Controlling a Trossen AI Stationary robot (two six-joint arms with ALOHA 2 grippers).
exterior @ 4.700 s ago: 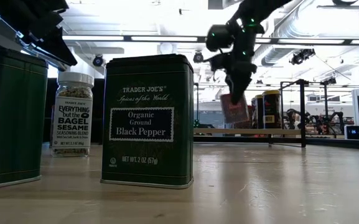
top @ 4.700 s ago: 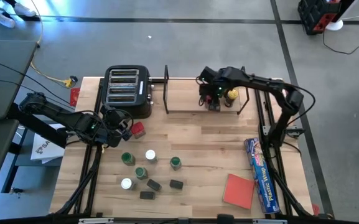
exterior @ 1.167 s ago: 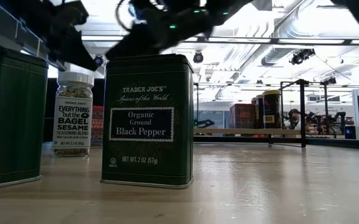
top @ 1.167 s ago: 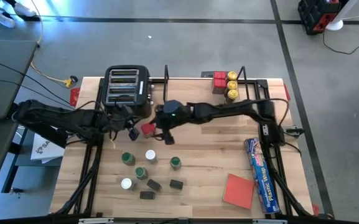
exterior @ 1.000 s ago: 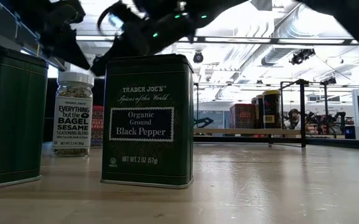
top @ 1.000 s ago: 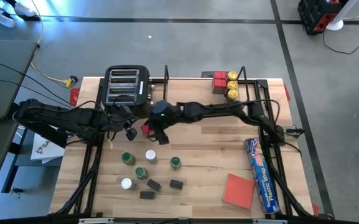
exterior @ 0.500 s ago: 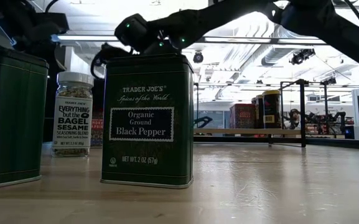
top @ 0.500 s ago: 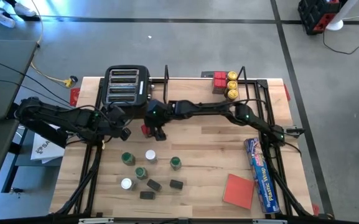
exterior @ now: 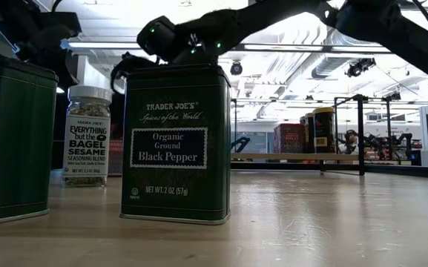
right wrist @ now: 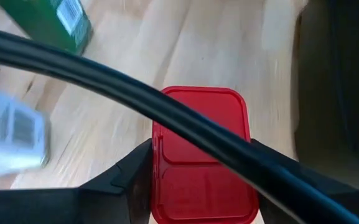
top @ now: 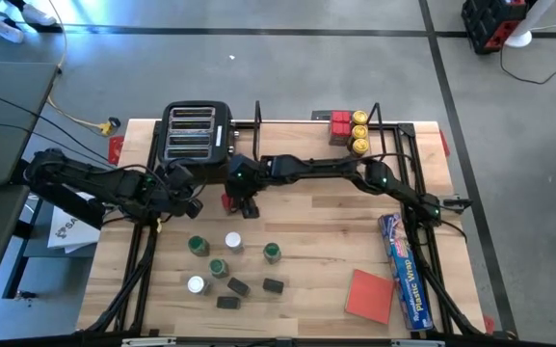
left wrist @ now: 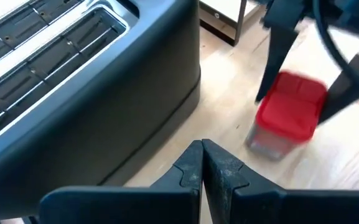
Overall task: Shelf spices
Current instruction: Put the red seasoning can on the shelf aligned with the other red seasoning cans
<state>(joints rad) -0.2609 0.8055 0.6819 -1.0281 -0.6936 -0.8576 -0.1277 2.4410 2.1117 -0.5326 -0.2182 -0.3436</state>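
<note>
Both wrist views show right gripper fingers flanking red-lidded jar; contact unclear.

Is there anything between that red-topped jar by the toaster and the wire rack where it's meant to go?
Nothing visible blocks it. The red-topped jar stands on bare wood between the right end effector's fingers, and the shelf behind it looks free on its near side; its five jars sit at the far end.
</note>
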